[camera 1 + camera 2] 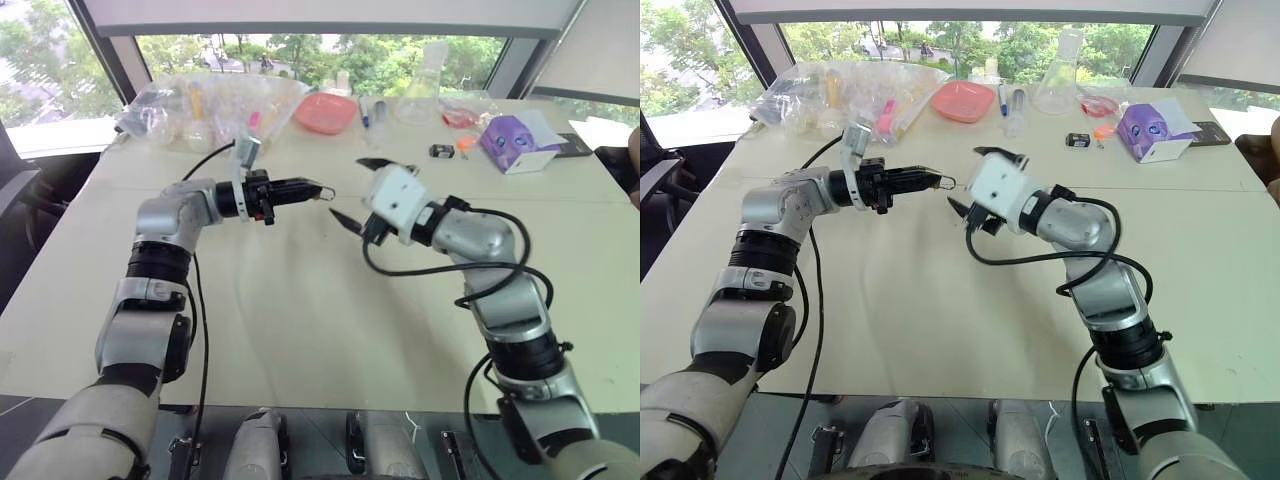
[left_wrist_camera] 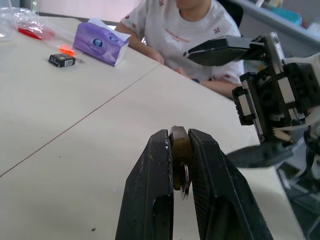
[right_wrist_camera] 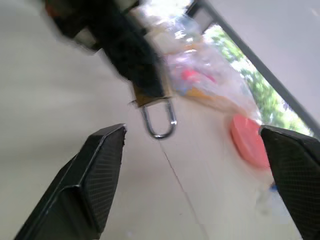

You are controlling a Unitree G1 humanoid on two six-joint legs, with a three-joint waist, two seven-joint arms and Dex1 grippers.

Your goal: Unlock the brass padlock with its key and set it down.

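- Head views: the left tool (image 1: 318,190) is raised above the surface (image 1: 300,330), clamped on the brass padlock (image 1: 943,182) — its silvery shackle juts out toward the right tool (image 1: 358,190), whose fingers stand wide apart, just beside it.
- Left wrist view: the padlock body sits pinched between both black fingers (image 2: 150,190); a purple tissue box (image 2: 100,42) lies beyond.
- Right wrist view: the shackle loop (image 3: 160,120) hangs between spread fingers (image 3: 95,170) — untouched.
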